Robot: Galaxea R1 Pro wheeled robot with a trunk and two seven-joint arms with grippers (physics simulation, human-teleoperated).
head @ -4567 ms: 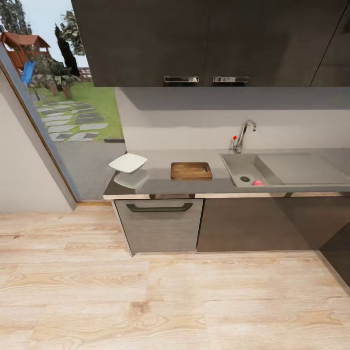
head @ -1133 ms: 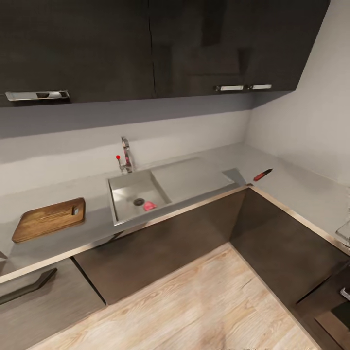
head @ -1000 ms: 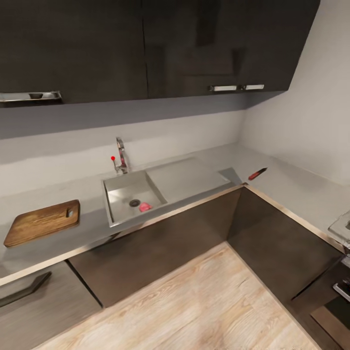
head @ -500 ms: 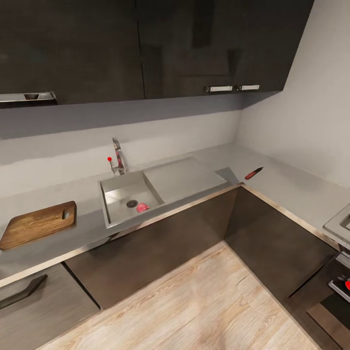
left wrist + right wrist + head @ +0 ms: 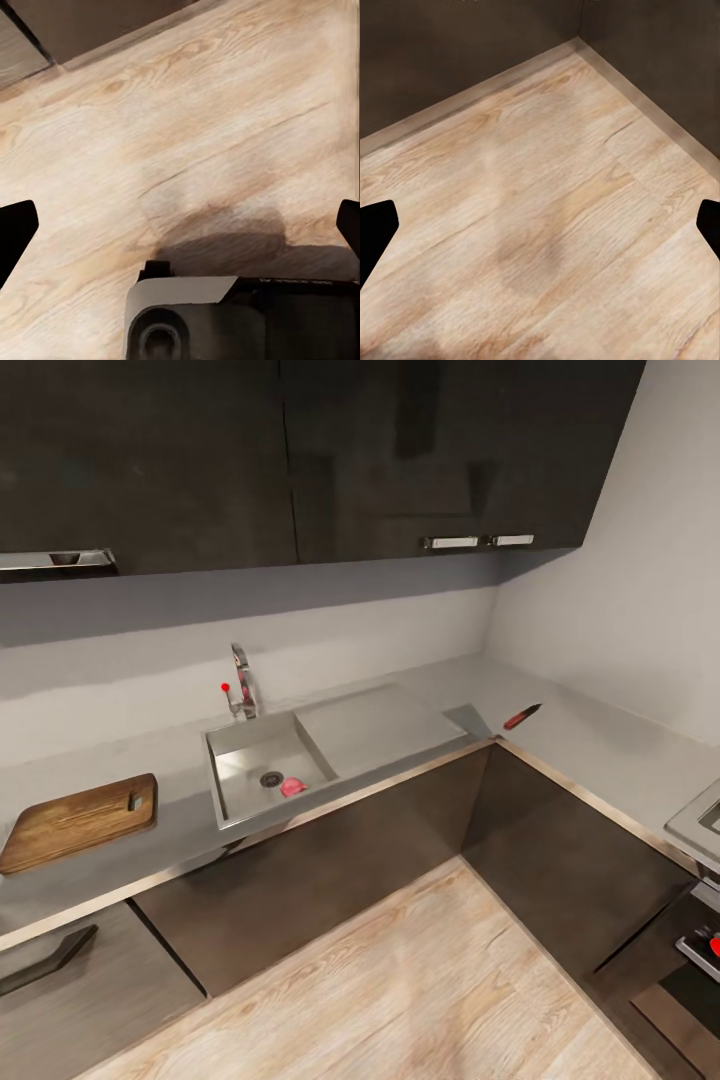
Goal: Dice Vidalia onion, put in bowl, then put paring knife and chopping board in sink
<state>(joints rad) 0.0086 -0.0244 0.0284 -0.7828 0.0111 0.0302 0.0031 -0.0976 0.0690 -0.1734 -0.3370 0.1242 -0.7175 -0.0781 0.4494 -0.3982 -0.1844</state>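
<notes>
A pale wooden floor [image 5: 400, 980] is seen across the near part of the scene, with dark upper cabinets [image 5: 300, 450] along the far wall. Between them the grey L-shaped tabletop [image 5: 600, 750] is laid out over dark lower cabinets [image 5: 350, 860], running from the left, along the far wall and round the right corner. The sink [image 5: 232, 738] is set into the tabletop left of centre, with its flat drainboard [image 5: 375, 720] to the right and a chrome tap [image 5: 241, 680] with a red knob at its far edge. Inside the basin the Vidalia onion [image 5: 293, 787], shown pinkish red, is found just right of the round drain [image 5: 271, 779]. The chopping board [image 5: 78, 822] is laid flat on the tabletop at the far left, just to the left of the sink. The paring knife [image 5: 521, 716] is rested on the tabletop at the right corner, beyond the drainboard.

In the left wrist view the left end effector [image 5: 180, 232] is held wide over the floor, nothing between its dark fingertips [image 5: 13, 236], above part of the robot's own body [image 5: 225, 315]. In the right wrist view the right end effector [image 5: 540, 232] is likewise spread wide and empty over floorboards near a cabinet corner.
</notes>
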